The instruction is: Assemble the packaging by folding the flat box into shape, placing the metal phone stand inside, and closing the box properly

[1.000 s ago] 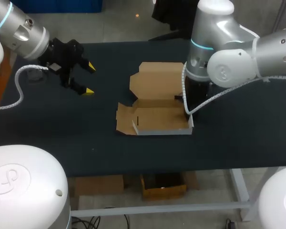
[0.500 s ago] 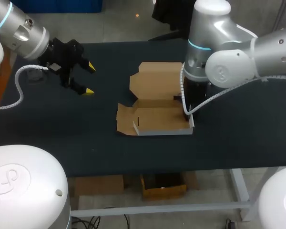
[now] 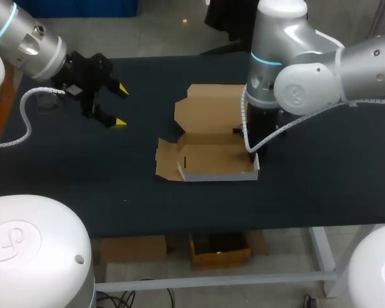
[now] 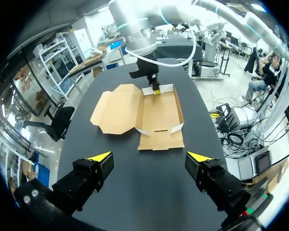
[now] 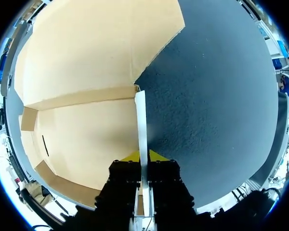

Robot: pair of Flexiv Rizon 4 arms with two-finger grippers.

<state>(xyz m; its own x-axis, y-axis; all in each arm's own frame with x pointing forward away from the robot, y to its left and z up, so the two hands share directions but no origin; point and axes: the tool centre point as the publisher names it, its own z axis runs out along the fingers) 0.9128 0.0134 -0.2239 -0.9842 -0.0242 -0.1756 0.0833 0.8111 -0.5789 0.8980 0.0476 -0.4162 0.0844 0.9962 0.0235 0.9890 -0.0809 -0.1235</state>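
The brown cardboard box [image 3: 208, 154] lies unfolded in the middle of the table, its lid [image 3: 208, 106] flat toward the back and its front wall raised. My right gripper [image 5: 143, 156] points down at the box's right end. It is shut on the thin upright right side wall [image 5: 141, 115], one yellow tip on each face. In the head view the right arm hides those fingertips. From the left wrist view the right gripper [image 4: 155, 89] shows at the far end of the box [image 4: 159, 113]. My left gripper [image 3: 120, 106] hangs open over bare table at the left, apart from the box, with nothing between its fingers [image 4: 100, 156].
Dark table cloth [image 3: 83, 167] lies bare around the box on all sides. The table's front edge [image 3: 199, 228] is a short way from the box's front wall. The left end flap [image 3: 165, 159] of the box lies flat.
My right gripper has closed on the right side wall, and the arm above it has shifted slightly left. The left arm has not moved.
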